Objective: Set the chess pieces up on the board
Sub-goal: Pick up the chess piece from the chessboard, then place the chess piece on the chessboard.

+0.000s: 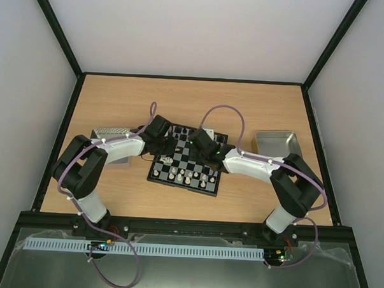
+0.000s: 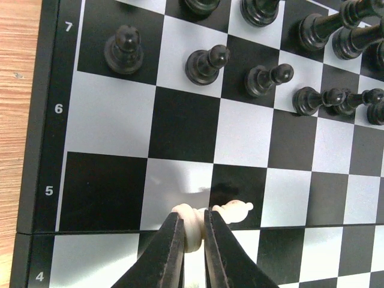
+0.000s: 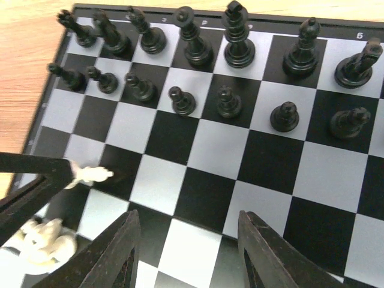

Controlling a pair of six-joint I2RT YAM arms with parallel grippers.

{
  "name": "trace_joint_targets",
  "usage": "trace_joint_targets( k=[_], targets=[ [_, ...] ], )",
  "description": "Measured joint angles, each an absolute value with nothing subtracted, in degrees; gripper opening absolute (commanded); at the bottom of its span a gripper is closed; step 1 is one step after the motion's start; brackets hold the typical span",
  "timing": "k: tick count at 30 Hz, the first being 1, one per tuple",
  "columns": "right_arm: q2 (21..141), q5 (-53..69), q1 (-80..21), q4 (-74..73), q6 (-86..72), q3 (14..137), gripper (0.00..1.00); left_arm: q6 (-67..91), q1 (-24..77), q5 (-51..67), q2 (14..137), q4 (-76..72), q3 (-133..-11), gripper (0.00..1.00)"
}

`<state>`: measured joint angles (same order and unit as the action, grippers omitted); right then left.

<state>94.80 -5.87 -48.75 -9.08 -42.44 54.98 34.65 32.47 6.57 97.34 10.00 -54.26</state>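
Wide shot first: the wooden table (image 1: 181, 99) fills the enclosure, and both arms lean in from the near edge, the left arm (image 1: 89, 171) and the right arm (image 1: 286, 180) meeting over the middle. A shiny metal tray (image 1: 276, 142) sits off to the right, well apart from the action. A second tray (image 1: 109, 133) peeks out from behind the left arm. Between the two wrists lies the board (image 1: 197, 160), slightly skewed, near the table's centre.

On to the hands. The right gripper (image 3: 186, 240) hovers low over the board with its jaws spread wide and nothing between them. The left gripper (image 2: 193, 223) is down at the line between the ranks marked 5 and 4, jaws pinched tight on a cream piece (image 2: 191, 231). A rounded cream end pokes out to the right of the fingers over a black square — probably the same piece, though the finger hides the join.

Now the small stuff. The black pieces (image 3: 192, 48) stand upright in two rows along the board's far edge, tall figures behind and pawns (image 2: 207, 63) in front. A line of cream pieces (image 1: 188, 180) stands along the near side, and a small toppled cluster (image 3: 42, 240) of cream figures lies on the board just beside the left gripper.
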Motion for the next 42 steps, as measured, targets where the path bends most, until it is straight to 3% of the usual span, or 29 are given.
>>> trace_joint_targets(
  k=[11,18,23,39,42],
  targets=[
    [84.55,6.09,-44.97,0.21,-45.43,48.36,0.48,34.33,32.45,11.73,92.71,6.68,-49.67,0.08],
    [82.13,15.05,-41.17,5.96,-50.96,42.96,0.56,36.07,31.33,20.38,87.26,2.33,-48.05,0.08],
    [81.84,21.15,-40.93,9.26,-53.32,42.54,0.55,37.85,30.48,27.05,84.31,-1.15,-47.70,0.08],
    [80.53,24.75,-40.93,13.61,-56.16,41.60,0.06,41.01,29.41,35.18,82.41,-5.32,-45.69,0.09],
    [80.40,24.75,-40.88,13.72,-55.61,41.60,0.02,41.30,29.21,35.42,82.39,-5.39,-45.67,0.18]
  ],
)
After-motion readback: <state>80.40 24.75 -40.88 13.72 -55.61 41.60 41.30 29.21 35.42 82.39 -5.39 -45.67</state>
